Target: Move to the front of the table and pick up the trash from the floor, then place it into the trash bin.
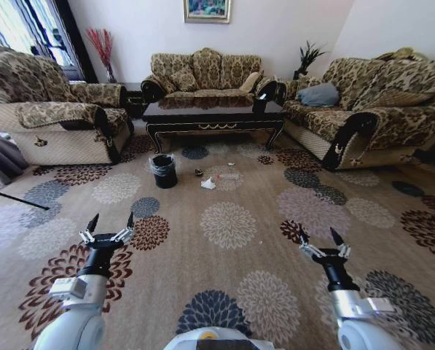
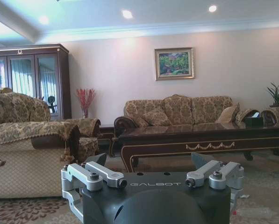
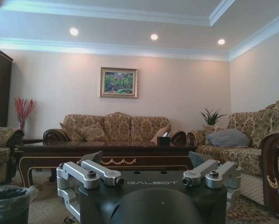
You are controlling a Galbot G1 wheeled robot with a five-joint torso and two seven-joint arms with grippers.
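Both grippers, left [image 1: 111, 221] and right [image 1: 318, 237], hover spread open above the carpet; crumpled white paper trash [image 1: 208, 184] lies just beside the round black plastic-lined bin [image 1: 164, 170], before the dark glossy wooden coffee table [image 1: 214, 116]

Pale walls, a framed painting [image 1: 207, 9], 3 patterned sofas [image 1: 205, 73] around a floral carpet [image 1: 232, 226], recessed ceiling lights [image 3: 153, 36], glass cabinet [image 2: 29, 79].

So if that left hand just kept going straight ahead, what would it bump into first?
Probably the table. The left hand is open and points across bare carpet toward the table's front. Depth is hard to judge, but nothing nearer seems to stand in that line.
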